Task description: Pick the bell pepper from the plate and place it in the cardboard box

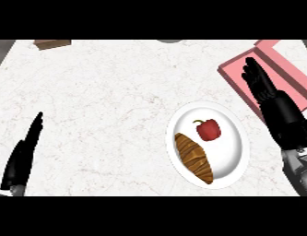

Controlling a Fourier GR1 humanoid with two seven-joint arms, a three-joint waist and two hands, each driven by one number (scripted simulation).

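Your right hand (273, 99) stretches up the view's right side, fingers straight and together, lying over the near edge of the pink box (298, 73) and holding nothing; its grey forearm comes in from the lower right corner. Your bell pepper (209, 129) sits red on the white plate (232, 154), just beside a croissant (194, 158), left of that hand and apart from it. Your left hand (24, 156) rests at the lower left, fingers straight, pointing up; a small brown block (51, 44) lies at the counter's (101, 101) far edge.

Bright, even light falls on the white counter (101, 106), with no glare and only faint shadows.
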